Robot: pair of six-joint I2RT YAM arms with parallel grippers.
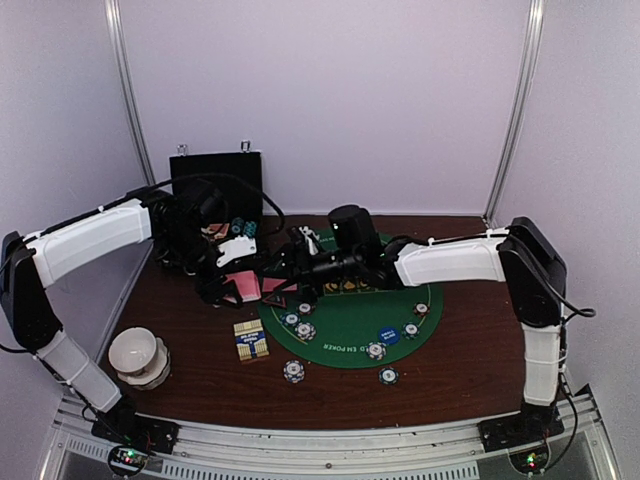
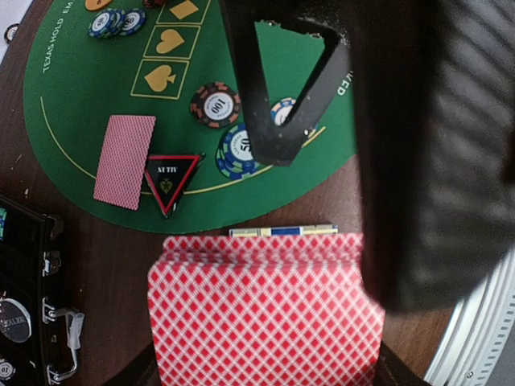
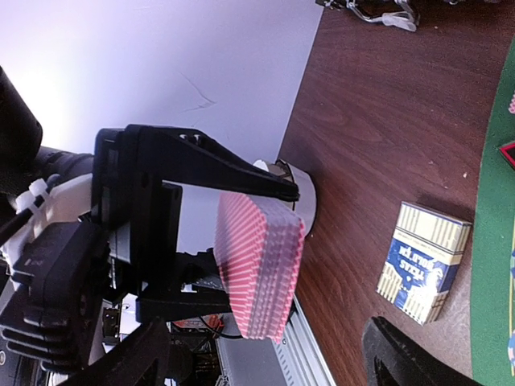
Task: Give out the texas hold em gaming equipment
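My left gripper (image 1: 232, 280) is shut on a stack of pink-backed playing cards (image 2: 265, 310), held on edge above the brown table just left of the green mat (image 1: 350, 325). My right gripper (image 3: 265, 359) is open, its fingers (image 3: 398, 354) standing short of the stack, to its right, without touching it. One finger of the right gripper (image 2: 278, 96) hangs over the mat. On the mat lie a single card (image 2: 125, 161), a red triangle marker (image 2: 171, 182) and several striped chips (image 2: 216, 105). More chips (image 1: 293, 371) sit near the mat's front edge.
The blue-and-yellow card box (image 1: 251, 340) lies on the table below the held stack. A black case (image 1: 215, 185) stands at the back left. A white bowl (image 1: 138, 355) sits at the front left. An orange disc (image 2: 98, 3) shows at the mat's far side.
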